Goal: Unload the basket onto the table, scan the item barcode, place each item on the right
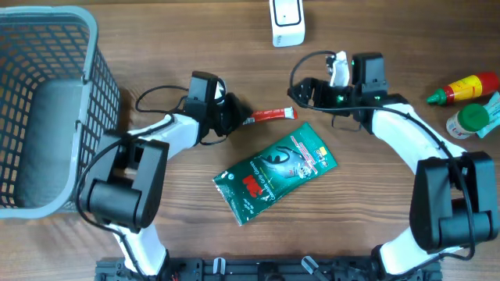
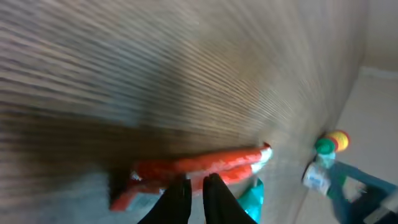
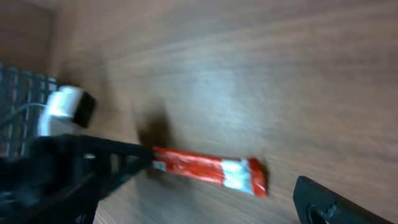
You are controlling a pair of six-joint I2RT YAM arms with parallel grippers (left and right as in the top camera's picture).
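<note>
On the worktop point(image 1: 156, 47) the grey basket point(image 1: 94, 47) stands at the far left, the green pouch point(image 1: 275, 172) lies near the middle, and the white scanner point(image 1: 287, 22) sits at the far edge. Just beyond the pouch lies the thin red sachet point(image 1: 269, 115). Its left end is pinched by the nearly closed left end effector point(image 1: 237, 119), while the right end effector point(image 1: 301, 92) hangs wide open and empty nearby. The pick-up seems in hand; next, I judge, the sachet must be lifted and its barcode turned toward the scanner.
</note>
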